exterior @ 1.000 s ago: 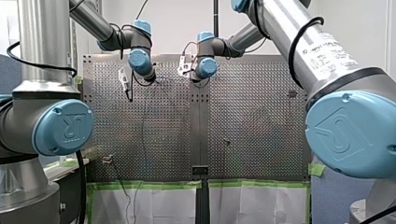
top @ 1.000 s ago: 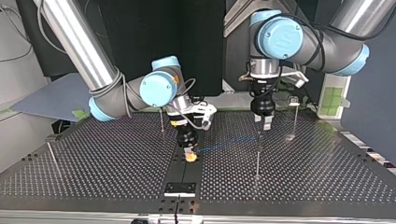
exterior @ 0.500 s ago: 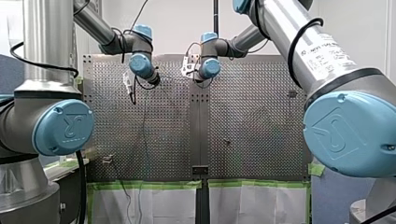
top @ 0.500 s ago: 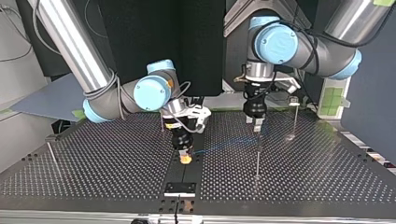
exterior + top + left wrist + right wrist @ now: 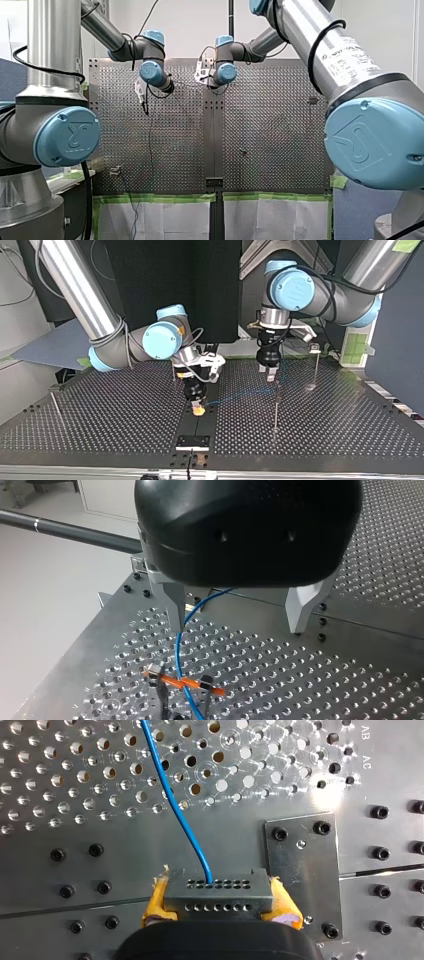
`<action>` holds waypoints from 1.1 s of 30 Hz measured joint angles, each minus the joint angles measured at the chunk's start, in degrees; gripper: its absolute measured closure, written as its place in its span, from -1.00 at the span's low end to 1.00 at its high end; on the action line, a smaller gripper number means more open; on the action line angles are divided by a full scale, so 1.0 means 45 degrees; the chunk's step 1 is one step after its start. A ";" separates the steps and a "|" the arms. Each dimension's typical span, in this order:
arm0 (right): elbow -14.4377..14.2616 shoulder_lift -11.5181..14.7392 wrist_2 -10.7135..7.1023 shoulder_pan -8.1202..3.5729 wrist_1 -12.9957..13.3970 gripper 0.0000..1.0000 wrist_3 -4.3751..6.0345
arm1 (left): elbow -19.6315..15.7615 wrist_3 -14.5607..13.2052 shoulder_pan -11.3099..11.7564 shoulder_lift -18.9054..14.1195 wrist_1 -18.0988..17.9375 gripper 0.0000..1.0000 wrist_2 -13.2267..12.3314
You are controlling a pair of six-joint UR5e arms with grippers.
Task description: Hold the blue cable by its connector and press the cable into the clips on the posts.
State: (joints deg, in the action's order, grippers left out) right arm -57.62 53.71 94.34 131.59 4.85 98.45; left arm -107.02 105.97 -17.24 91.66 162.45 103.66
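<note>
I'm clamping the boxy grey perforated connector [image 5: 218, 895] in my right jaws' yellow pads [image 5: 155, 904]; thin blue cable [image 5: 175, 810] is curving away; left jaws are gaping open.

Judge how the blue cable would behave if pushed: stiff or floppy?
Probably floppy: the blue cable leaves the connector in a loose curve. Likely light, being so thin. A push would probably bow it, as my right gripper pins the connector.

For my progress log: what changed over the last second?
My left end effector shifted toward the top view's left, moving past the thin metal post. My right end effector also edged that way. It still grips the grey connector of the thin blue cable.
</note>
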 joint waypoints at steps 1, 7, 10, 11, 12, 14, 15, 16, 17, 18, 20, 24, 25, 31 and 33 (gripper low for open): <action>-0.0001 -0.0004 -0.0007 0.0000 0.0000 1.00 -0.0004 | 0.0003 0.0002 -0.0001 0.0019 0.0010 -1.00 0.0019; -0.0001 -0.0028 -0.0023 0.0001 0.0000 1.00 -0.0016 | 0.0385 -0.0011 -0.0016 0.0239 0.0197 -1.00 0.0128; -0.0001 -0.0038 -0.0025 0.0002 -0.0001 1.00 -0.0018 | 0.0706 -0.0078 -0.0051 0.0399 0.0317 -1.00 0.0187; 0.0000 -0.0040 -0.0025 0.0001 -0.0001 1.00 -0.0019 | 0.0797 -0.0092 -0.0066 0.0427 0.0324 -1.00 0.0201; -0.0001 -0.0042 -0.0025 -0.0004 -0.0001 1.00 -0.0023 | 0.0884 -0.0100 -0.0082 0.0448 0.0327 -1.00 0.0211; 0.0000 -0.0050 -0.0025 -0.0007 0.0000 1.00 -0.0028 | 0.1055 -0.0102 -0.0112 0.0480 0.0329 -1.00 0.0225; 0.0000 -0.0055 -0.0025 -0.0009 -0.0001 1.00 -0.0031 | 0.1117 -0.0100 -0.0118 0.0490 0.0333 -1.00 0.0228; -0.0001 -0.0059 -0.0025 -0.0012 0.0000 1.00 -0.0033 | 0.1201 -0.0098 -0.0119 0.0497 0.0338 -1.00 0.0230; -0.0001 -0.0061 -0.0025 -0.0016 0.0000 1.00 -0.0034 | 0.1263 -0.0096 -0.0115 0.0502 0.0344 -1.00 0.0232; 0.0000 -0.0062 -0.0025 -0.0018 -0.0001 1.00 -0.0036 | 0.1326 -0.0089 -0.0109 0.0512 0.0353 -1.00 0.0232; 0.0000 -0.0063 -0.0025 -0.0024 0.0001 1.00 -0.0037 | 0.1473 -0.0072 -0.0103 0.0593 0.0403 -1.00 0.0235; 0.0000 -0.0066 -0.0034 -0.0046 0.0001 1.00 -0.0038 | 0.1812 -0.0081 -0.0123 0.0913 0.0657 -1.00 0.0394; 0.0000 -0.0067 -0.0036 -0.0052 0.0000 1.00 -0.0038 | 0.1901 -0.0091 -0.0130 0.1021 0.0691 -1.00 0.0475; -0.0001 -0.0083 -0.0037 -0.0100 0.0010 1.00 -0.0038 | 0.2385 -0.0087 -0.0147 0.1495 0.0553 -1.00 0.0649; 0.0000 -0.0088 -0.0031 -0.0117 0.0014 1.00 -0.0039 | 0.2569 -0.0076 -0.0139 0.1546 0.0535 -1.00 0.0652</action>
State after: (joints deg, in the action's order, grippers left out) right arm -57.62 53.31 94.20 131.07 4.91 98.27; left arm -95.45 105.62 -17.87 98.62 164.85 106.60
